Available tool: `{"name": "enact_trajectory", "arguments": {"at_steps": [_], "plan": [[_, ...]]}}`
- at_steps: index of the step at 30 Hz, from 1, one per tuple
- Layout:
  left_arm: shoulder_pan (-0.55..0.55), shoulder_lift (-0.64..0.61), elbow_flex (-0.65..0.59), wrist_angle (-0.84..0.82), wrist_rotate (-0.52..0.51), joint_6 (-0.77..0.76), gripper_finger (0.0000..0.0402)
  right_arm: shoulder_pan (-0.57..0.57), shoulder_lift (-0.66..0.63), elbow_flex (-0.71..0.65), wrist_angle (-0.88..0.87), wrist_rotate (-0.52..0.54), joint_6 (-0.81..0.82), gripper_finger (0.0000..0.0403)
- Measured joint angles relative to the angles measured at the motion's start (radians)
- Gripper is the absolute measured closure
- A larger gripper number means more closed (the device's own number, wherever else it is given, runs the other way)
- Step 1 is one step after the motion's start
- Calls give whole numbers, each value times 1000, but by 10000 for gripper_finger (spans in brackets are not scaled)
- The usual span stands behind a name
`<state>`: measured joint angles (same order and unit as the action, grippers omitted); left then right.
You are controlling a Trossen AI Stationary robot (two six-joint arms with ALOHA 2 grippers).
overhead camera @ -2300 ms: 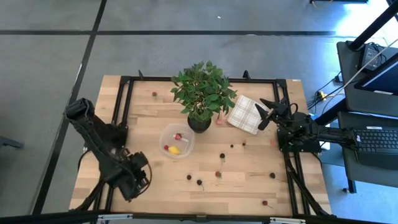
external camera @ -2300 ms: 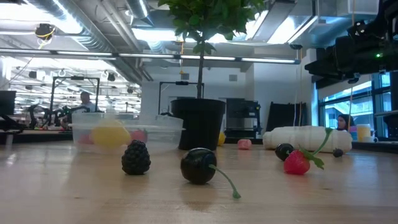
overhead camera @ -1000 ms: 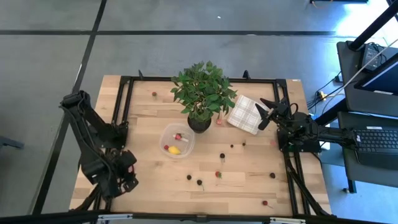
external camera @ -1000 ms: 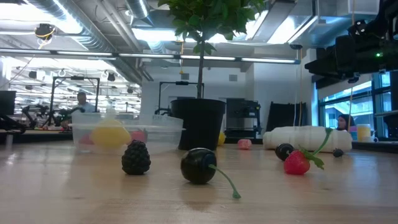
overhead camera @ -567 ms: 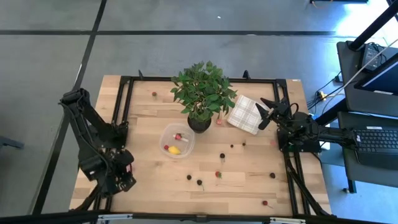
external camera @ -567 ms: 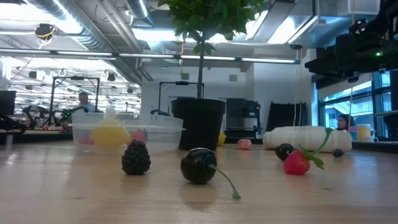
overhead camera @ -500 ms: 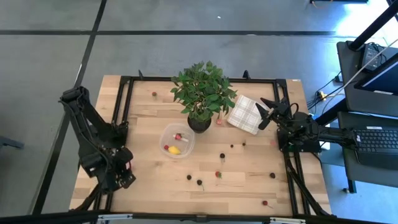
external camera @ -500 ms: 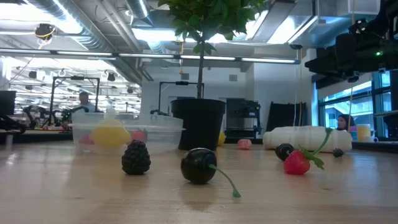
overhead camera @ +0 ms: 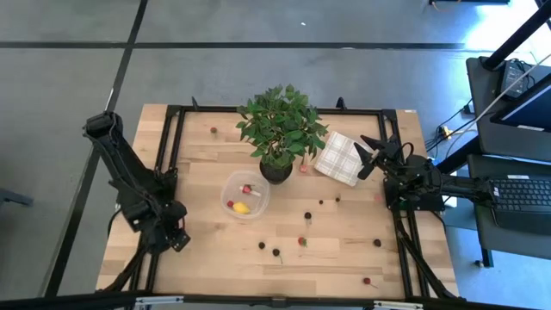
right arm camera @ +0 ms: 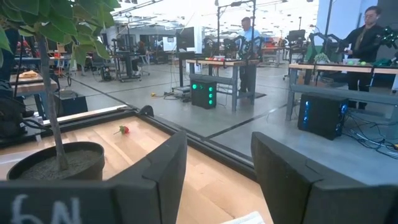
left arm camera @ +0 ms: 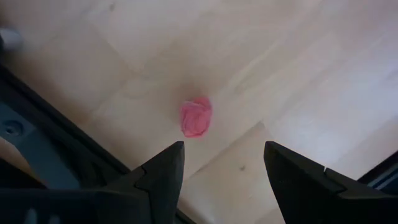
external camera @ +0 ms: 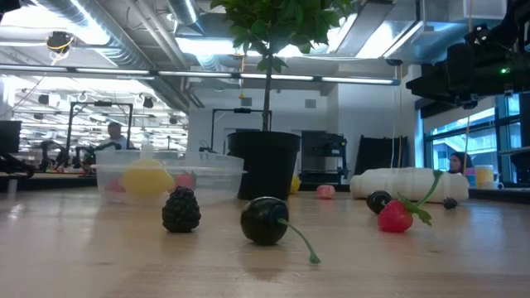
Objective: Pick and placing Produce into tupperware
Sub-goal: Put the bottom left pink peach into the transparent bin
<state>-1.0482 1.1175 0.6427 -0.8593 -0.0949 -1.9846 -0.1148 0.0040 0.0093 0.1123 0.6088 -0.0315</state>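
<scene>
Our left pincer [left arm camera: 221, 165] hangs open over a pink berry [left arm camera: 196, 116] near the surface's [overhead camera: 344, 258] left edge. The tupperware [overhead camera: 244, 195] sits mid-surface. Our right pincer [right arm camera: 214, 168] waits open.

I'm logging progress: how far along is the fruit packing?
Done: the tupperware holds a yellow piece and two red ones. In hand: nothing gripped; the left gripper hangs open over a pink berry at the table's left edge. The right gripper waits open by the cloth. Left: that berry and the pieces scattered across the table.
</scene>
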Motion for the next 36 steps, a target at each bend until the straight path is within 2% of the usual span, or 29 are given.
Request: {"name": "enact_trajectory", "arguments": {"at_steps": [15, 22, 27, 36], "plan": [[56, 12, -47, 31, 12, 8, 188, 0, 0, 0, -5, 0, -3, 221], [56, 94, -47, 63, 14, 43, 188, 0, 0, 0, -5, 0, -3, 221], [56, 141, -47, 73, 68, 46, 188, 0, 0, 0, -5, 0, -3, 221], [58, 182, -47, 114, 59, 57, 188, 0, 0, 0, -5, 0, -3, 221]]}}
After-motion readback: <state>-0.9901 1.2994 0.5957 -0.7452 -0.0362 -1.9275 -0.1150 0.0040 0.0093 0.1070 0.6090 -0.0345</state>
